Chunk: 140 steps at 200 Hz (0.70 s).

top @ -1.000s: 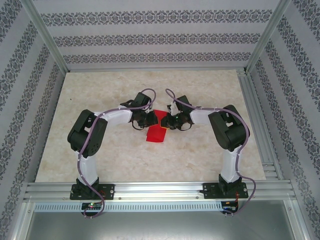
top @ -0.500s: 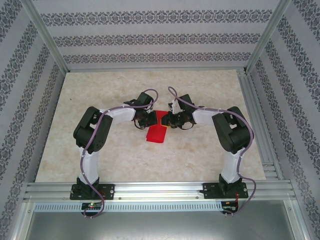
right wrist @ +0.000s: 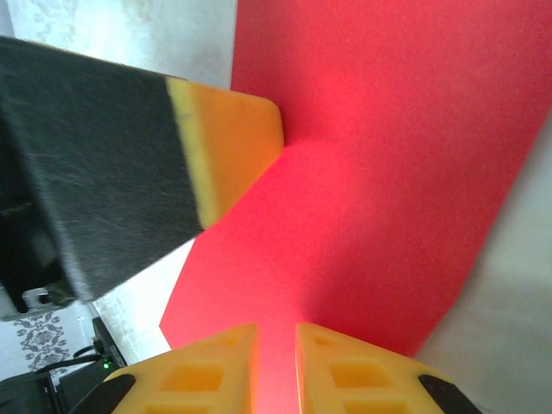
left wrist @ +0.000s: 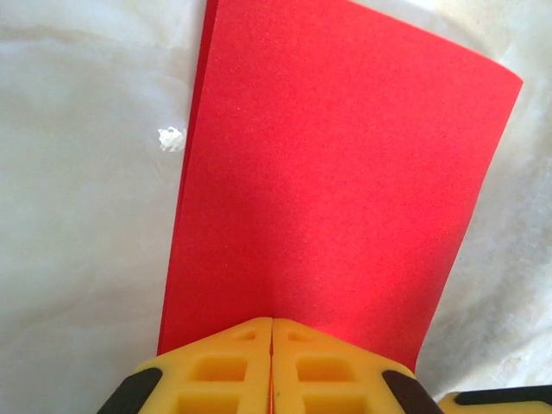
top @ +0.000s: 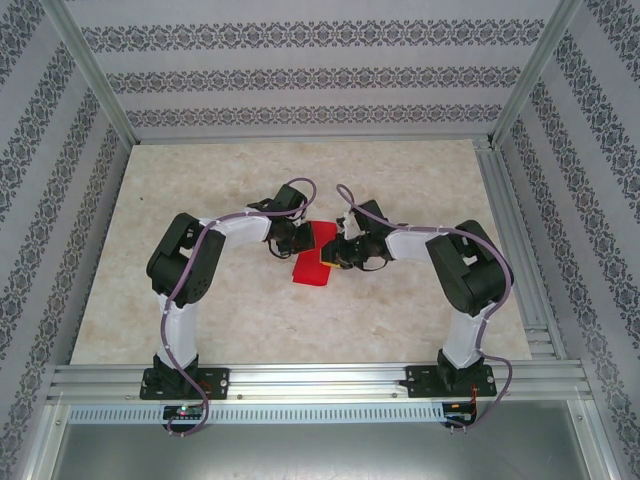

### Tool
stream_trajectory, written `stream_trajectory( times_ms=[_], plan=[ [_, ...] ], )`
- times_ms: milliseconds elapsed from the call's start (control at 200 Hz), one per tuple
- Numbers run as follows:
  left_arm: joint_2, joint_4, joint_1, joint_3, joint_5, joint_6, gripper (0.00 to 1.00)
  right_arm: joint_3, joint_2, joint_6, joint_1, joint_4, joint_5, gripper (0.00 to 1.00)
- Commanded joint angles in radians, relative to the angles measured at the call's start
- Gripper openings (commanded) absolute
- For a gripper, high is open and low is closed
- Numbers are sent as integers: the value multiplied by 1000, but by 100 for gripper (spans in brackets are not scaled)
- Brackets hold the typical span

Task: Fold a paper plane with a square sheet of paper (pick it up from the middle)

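Note:
The square sheet of paper (top: 312,268) is bright red and lies folded double on the table between my two grippers. In the left wrist view the paper (left wrist: 336,172) stretches away from my left gripper (left wrist: 272,323), whose yellow fingers are pressed together on its near edge. My left gripper (top: 303,238) sits at the paper's far left side. My right gripper (top: 336,255) is at its right side. In the right wrist view the right gripper (right wrist: 276,332) has a narrow gap between its jaws, just over the paper (right wrist: 388,172). The left gripper's finger (right wrist: 233,138) rests on the paper's left edge.
The beige marbled table (top: 200,200) has open room all round the paper. Aluminium frame rails (top: 510,240) run along the right side and the near edge. Patterned walls close in the back and both sides.
My right gripper has slid nearer along the paper's right edge. The left gripper's jaws have closed fully on the paper, and the left arm has shifted slightly right.

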Motion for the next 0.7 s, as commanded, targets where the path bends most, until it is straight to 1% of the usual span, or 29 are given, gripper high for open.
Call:
stream_trajectory(
  times_ms=[0, 270, 544, 694],
  plan=[
    [15, -24, -11, -24, -34, 6, 9, 12, 42, 15, 8, 21, 4, 19],
    [9, -24, -10, -27, -42, 5, 9, 28, 67, -2, 8, -20, 55, 18],
    [10, -25, -10, -29, -48, 4, 9, -17, -48, 5, 34, -14, 24, 18],
    [10, -22, -11, -33, -51, -3, 9, -45, -55, 17, 61, -25, 33, 18]
  ],
)
